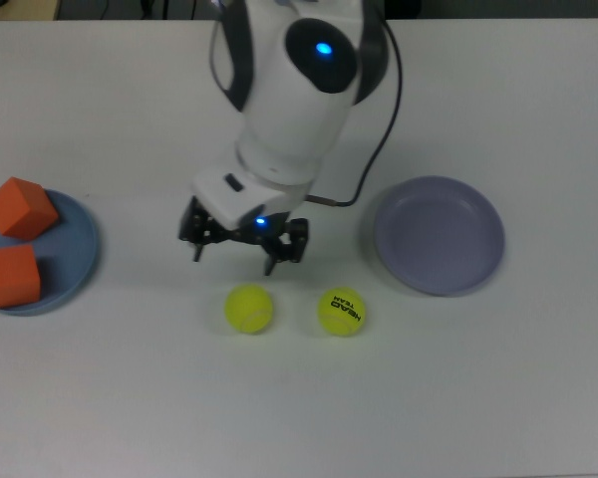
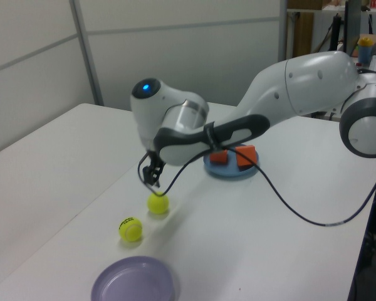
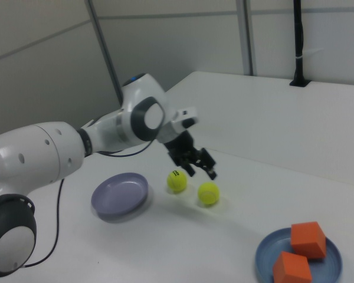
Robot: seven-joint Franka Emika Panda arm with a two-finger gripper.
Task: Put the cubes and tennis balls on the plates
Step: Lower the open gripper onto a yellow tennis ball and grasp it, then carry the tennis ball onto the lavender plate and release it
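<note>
Top view shows our two-finger gripper (image 1: 241, 246) spread wide and empty above the fuzzy yellow-green tennis ball (image 1: 248, 308) — poised, we judge, to straddle it — mid-desk.

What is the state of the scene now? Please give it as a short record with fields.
blue plate: at the top view's left, holds both orange cubes
purple plate: at the top view's right, nothing on it
plain tennis ball: on the table, below the gripper in the top view
lettered tennis ball: on the table, nearer the purple plate
gripper: open, holds nothing, above the table close to the plain tennis ball
left to do: both balls are not yet on a plate
</note>
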